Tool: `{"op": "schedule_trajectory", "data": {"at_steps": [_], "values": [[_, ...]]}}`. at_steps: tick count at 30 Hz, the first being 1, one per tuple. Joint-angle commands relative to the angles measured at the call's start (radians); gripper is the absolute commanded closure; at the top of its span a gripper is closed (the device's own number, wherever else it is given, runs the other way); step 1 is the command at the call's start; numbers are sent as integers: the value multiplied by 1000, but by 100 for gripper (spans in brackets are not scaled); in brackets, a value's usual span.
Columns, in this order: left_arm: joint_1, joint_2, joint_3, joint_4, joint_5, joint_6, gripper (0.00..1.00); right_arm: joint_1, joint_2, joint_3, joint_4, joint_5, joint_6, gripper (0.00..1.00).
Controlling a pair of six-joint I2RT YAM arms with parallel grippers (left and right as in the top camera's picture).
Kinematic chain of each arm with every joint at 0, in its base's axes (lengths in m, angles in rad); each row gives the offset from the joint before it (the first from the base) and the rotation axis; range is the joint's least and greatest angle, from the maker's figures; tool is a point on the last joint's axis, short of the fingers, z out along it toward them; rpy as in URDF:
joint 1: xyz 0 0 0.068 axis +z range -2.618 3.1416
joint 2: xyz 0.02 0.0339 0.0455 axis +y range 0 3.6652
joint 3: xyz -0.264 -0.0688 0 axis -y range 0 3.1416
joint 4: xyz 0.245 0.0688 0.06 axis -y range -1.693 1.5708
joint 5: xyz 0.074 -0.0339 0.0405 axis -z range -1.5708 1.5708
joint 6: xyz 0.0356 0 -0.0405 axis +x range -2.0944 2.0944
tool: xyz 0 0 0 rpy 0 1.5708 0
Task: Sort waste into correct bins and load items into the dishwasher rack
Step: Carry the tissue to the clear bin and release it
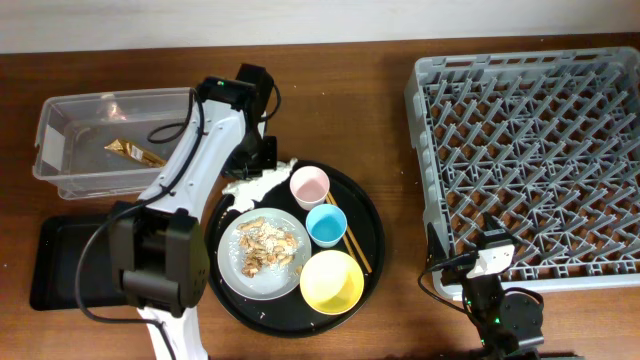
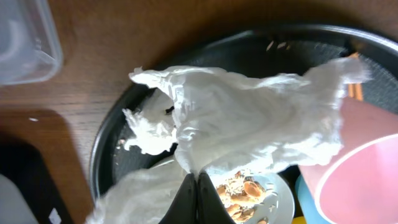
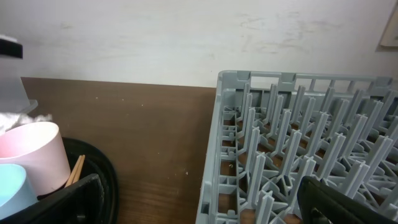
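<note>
My left gripper is shut on the crumpled white tissue, which drapes over the back left edge of the large round black tray; in the overhead view the gripper is just above the tissue. On that tray stand the pink cup, blue cup, yellow bowl and the grey-white plate with food scraps. The gold-brown wrapper lies in the clear tub. My right gripper is open and empty by the front left corner of the rack.
The shallow black rectangular tray lies at the front left, below the clear tub. Wooden chopsticks lie on the round tray to the right of the blue cup. Bare wooden table separates the round tray from the rack.
</note>
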Motion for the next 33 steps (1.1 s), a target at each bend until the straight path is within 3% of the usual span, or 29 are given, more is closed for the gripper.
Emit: {"op": "schedule_trajectory", "data": {"at_steps": [1, 9, 14, 20, 21, 22, 27, 31, 33], "values": [[24, -71, 44, 6, -55, 0, 99, -7, -6, -5, -4, 9, -7, 2], [146, -117, 97, 142, -83, 0, 99, -8, -6, -5, -4, 9, -8, 2], [273, -122, 98, 297, -206, 0, 99, -8, -6, -5, -4, 9, -8, 2], [404, -122, 98, 319, -227, 0, 98, -8, -6, -5, -4, 9, -7, 2], [418, -122, 98, 312, -227, 0, 66, -8, -6, -5, -5, 9, -8, 2], [439, -122, 98, 301, -227, 0, 0, -8, -6, -5, -4, 9, -8, 2], [456, -122, 98, 263, -134, 1, 0, -7, -6, -5, -4, 10, -7, 2], [424, -122, 98, 232, 68, 136, 0, -7, -6, -5, -4, 9, -8, 2], [382, -124, 98, 208, 89, 148, 0, -8, -6, -5, -5, 9, -8, 2]]}}
